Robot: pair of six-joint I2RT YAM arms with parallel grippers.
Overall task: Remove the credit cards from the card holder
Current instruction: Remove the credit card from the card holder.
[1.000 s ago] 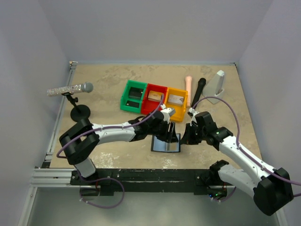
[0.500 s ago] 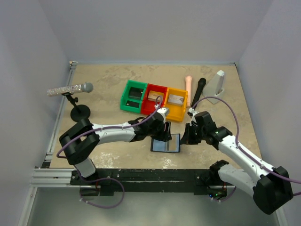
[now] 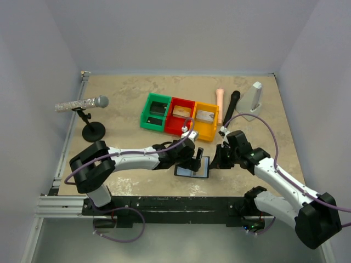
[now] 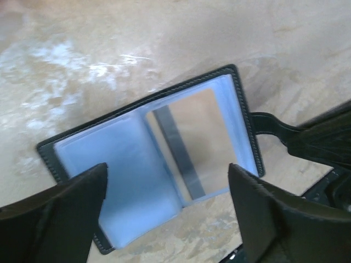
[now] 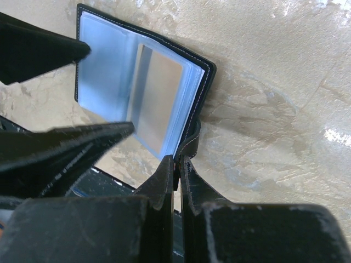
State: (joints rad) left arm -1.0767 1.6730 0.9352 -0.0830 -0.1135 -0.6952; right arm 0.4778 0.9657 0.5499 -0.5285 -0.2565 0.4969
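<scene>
The card holder [image 3: 193, 166] lies open on the table, pale blue inner faces up [image 4: 153, 164]. A tan card with a grey stripe [image 4: 197, 139] sits in its right pocket and also shows in the right wrist view [image 5: 156, 101]. My left gripper [image 4: 167, 216] hovers just above the open holder with its jaws wide apart and nothing between them [image 3: 196, 159]. My right gripper [image 5: 176, 164] is shut on the holder's black side tab [image 4: 269, 123], at its right edge [image 3: 215, 161]. Two dark cards lie in the green bin, and one card in each of the red and yellow bins.
The joined green [image 3: 156, 111], red [image 3: 180, 115] and yellow [image 3: 205, 120] bins stand just behind the holder. A microphone on a stand [image 3: 82, 103] is at the left. A pink cylinder [image 3: 220, 97], a black stick [image 3: 232, 103] and a white object [image 3: 252, 101] lie at the back right.
My left gripper came down and to the left, just over the open holder, and its jaws opened wider. The right gripper kept its hold on the tab.
</scene>
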